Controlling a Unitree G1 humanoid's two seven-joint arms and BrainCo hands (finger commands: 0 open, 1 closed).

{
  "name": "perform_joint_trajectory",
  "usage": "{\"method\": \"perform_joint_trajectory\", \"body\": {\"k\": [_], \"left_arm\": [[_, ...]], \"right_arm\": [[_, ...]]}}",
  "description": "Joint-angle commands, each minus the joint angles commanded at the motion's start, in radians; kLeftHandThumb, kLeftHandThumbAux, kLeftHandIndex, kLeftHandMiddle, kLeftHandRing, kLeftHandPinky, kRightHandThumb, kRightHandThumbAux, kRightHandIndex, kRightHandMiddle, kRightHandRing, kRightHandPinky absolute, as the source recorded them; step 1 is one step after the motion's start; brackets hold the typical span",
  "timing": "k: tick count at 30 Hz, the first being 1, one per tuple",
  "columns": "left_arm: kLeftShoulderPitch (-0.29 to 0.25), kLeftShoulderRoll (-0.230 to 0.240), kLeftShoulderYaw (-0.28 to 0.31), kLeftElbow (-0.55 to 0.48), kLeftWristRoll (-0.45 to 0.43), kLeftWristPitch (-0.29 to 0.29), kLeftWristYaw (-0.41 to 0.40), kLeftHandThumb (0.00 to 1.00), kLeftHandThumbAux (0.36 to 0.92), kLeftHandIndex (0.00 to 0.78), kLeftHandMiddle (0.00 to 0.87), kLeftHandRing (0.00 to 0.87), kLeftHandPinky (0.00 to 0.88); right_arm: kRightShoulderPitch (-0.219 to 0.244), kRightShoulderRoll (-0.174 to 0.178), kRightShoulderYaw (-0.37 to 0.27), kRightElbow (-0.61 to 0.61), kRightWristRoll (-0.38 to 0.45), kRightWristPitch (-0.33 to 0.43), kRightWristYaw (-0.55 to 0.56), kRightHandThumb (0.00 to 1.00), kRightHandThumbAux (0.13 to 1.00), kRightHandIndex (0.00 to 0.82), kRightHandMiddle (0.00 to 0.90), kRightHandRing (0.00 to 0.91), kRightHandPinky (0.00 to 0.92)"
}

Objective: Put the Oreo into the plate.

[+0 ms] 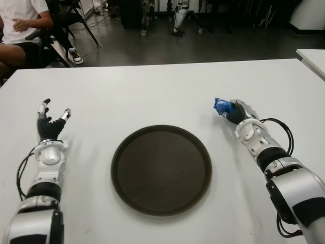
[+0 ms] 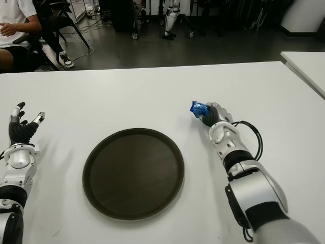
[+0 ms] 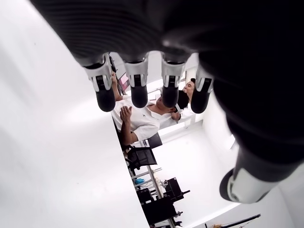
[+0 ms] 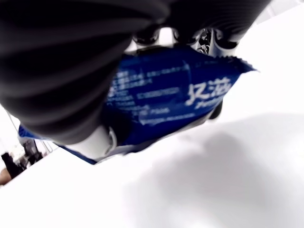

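Note:
A blue Oreo packet (image 1: 221,106) sits in my right hand (image 1: 232,111) over the white table (image 1: 152,91), to the right of the plate and slightly behind it. Up close in the right wrist view, the fingers are curled around the blue wrapper (image 4: 161,95) and the packet hangs just above the tabletop. The dark round plate (image 1: 161,169) lies at the table's front centre with nothing on it. My left hand (image 1: 51,122) shows left of the plate, fingers spread and holding nothing.
A second white table's corner (image 1: 312,58) shows at the far right. Behind the table a person in a white shirt (image 1: 23,25) sits at the far left, with chairs and equipment legs on the dark floor.

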Motion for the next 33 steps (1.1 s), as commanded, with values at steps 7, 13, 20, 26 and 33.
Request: {"method": "perform_joint_trajectory", "body": {"k": [7,13,20,26,33], "left_arm": [[0.000,0.004,-0.008,0.005,0.014,-0.001,0.010,0.000,0.661,0.000,0.000,0.000,0.000],[0.001,0.006,-0.014,0.004,0.023,0.002,0.017,0.000,0.646,0.000,0.000,0.000,0.000],[-0.002,0.003,-0.008,0.004,0.015,0.001,0.014,0.000,0.642,0.000,0.000,0.000,0.000],[-0.001,0.004,-0.007,0.005,0.013,-0.002,0.011,0.000,0.659,0.000,0.000,0.000,0.000],[0.004,0.003,-0.009,-0.007,0.014,0.000,0.006,0.000,0.672,0.000,0.000,0.000,0.000]], "right_arm": [[0.002,0.001,-0.023,-0.003,0.024,-0.015,0.016,0.844,0.678,0.412,0.572,0.746,0.728],[0.003,0.000,-0.031,-0.004,0.027,-0.025,0.020,0.845,0.677,0.415,0.577,0.759,0.741],[0.014,-0.001,-0.056,-0.020,0.044,-0.078,-0.018,0.844,0.677,0.418,0.578,0.762,0.742],[0.026,0.002,-0.078,-0.053,0.063,-0.132,-0.067,0.767,0.698,0.432,0.713,0.778,0.764],[0.092,0.016,-0.110,-0.214,0.094,-0.215,-0.110,0.724,0.709,0.441,0.825,0.816,0.809]]}}
